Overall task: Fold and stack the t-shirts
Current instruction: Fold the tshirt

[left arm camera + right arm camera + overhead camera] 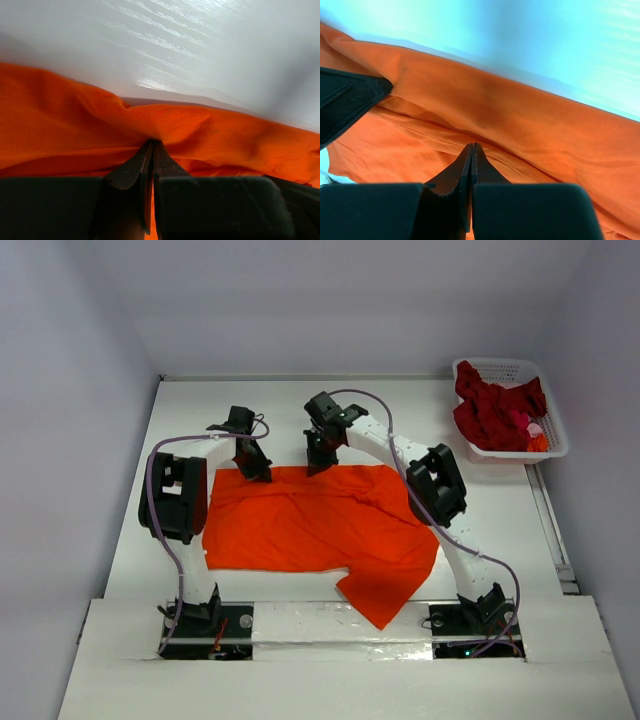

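The bright orange t-shirt lies spread across the middle of the table, with one corner reaching toward the near edge. My left gripper is at the shirt's far left edge. Its jaws are shut, and orange cloth bunches up at the tips of this left gripper. My right gripper stands at the far edge near the middle, shut and empty above the orange t-shirt; its right gripper tips hover just over the cloth. Dark red t-shirts are heaped in the basket.
The white latticed basket sits at the far right corner of the table, with something pink and orange showing among the red cloth. White walls enclose the table at the back and sides. Both arm bases are bolted at the near edge.
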{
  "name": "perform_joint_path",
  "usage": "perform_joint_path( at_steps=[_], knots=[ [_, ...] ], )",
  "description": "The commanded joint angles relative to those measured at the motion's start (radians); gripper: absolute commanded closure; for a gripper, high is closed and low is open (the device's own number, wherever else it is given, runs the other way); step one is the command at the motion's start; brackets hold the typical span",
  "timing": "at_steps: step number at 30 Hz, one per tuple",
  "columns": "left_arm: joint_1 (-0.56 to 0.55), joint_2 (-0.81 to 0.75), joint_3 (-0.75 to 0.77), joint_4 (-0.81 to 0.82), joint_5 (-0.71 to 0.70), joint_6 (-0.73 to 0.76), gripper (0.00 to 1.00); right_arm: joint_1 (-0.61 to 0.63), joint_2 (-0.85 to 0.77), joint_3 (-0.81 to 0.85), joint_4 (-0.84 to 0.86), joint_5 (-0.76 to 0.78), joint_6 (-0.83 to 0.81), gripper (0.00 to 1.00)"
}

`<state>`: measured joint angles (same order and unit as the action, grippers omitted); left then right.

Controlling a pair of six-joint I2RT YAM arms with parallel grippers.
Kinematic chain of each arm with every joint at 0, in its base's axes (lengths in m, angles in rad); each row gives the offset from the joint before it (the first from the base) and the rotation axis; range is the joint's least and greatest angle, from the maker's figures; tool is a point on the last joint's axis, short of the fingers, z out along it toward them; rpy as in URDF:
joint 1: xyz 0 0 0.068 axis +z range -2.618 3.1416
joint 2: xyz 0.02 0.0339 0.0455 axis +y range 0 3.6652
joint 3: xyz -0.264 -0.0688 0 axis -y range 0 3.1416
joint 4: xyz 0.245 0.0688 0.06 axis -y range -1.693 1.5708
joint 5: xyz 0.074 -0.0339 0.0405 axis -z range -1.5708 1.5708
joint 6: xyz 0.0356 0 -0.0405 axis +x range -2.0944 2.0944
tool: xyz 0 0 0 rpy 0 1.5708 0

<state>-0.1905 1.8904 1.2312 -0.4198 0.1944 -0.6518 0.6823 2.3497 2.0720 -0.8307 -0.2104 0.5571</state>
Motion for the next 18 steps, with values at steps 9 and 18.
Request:
perform_joint_path(
  at_steps=[9,18],
  knots=[
    [-0.007,-0.010,0.034,-0.030,-0.007,0.006,1.00,0.005,0.004,-0.065,0.031,-0.026,0.006,1.00],
    [-0.007,-0.013,0.030,-0.024,-0.001,0.001,1.00,0.014,-0.012,-0.110,0.054,-0.030,0.007,1.00]
  ],
)
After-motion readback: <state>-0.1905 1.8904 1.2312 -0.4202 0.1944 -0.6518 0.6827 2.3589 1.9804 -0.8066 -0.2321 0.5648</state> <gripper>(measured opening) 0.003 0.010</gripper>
